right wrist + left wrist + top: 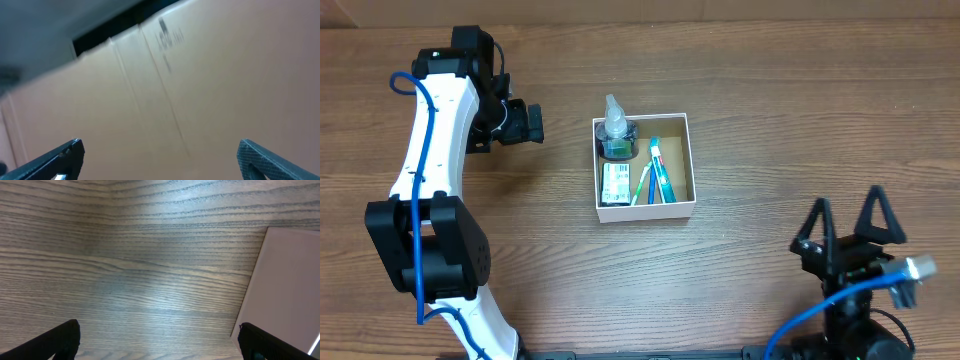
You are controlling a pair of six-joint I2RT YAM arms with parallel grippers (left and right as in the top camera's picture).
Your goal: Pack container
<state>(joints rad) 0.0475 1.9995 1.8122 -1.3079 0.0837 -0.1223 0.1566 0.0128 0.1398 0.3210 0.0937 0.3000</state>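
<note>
The container is a shallow white-walled box with a brown floor at the table's middle. Inside it are a clear bottle with a dark green base, a small white and green packet and blue and green toothbrushes or tubes. My left gripper is open and empty, left of the container; its wrist view shows bare wood and the container's white wall at the right. My right gripper is open and empty near the front right, pointing up at a cardboard wall.
A brown cardboard wall runs along the table's far edge. The left arm's white links stretch down the left side of the table. Bare wood surrounds the container.
</note>
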